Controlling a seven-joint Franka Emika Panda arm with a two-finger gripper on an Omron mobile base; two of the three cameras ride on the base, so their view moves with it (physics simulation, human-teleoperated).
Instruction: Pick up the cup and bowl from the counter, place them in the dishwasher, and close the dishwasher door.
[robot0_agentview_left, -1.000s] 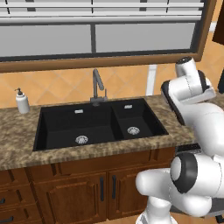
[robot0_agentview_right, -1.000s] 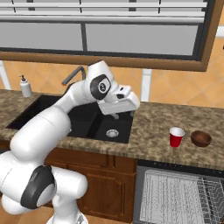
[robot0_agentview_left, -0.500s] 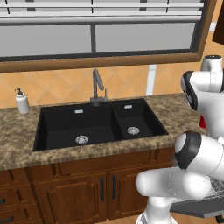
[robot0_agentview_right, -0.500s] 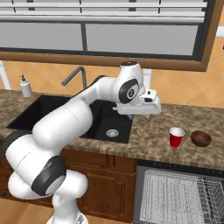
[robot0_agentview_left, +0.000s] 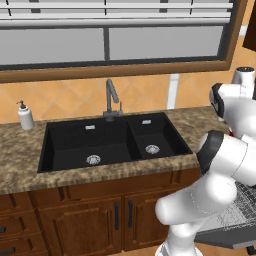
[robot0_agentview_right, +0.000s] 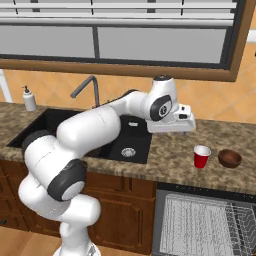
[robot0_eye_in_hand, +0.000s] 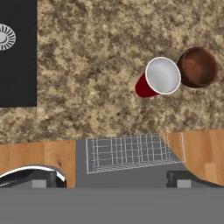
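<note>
Bare granite counter at frame centre of the hand view, black sink edge upper left, open dishwasher rack below. Red cup upright, beside brown bowl, upper right, well apart from gripper, fingers spread wide, holding nothing.

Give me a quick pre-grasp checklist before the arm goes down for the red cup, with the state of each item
1. Gripper open and empty: ok.
2. Cup upright on the counter: ok.
3. Gripper above the cup: not ok, the hand sits to the sink side of it in the right base view.
4. Room beside the cup: cannot tell, the bowl looks almost touching in the hand view.
5. Dishwasher door down, rack reachable: ok.
</note>
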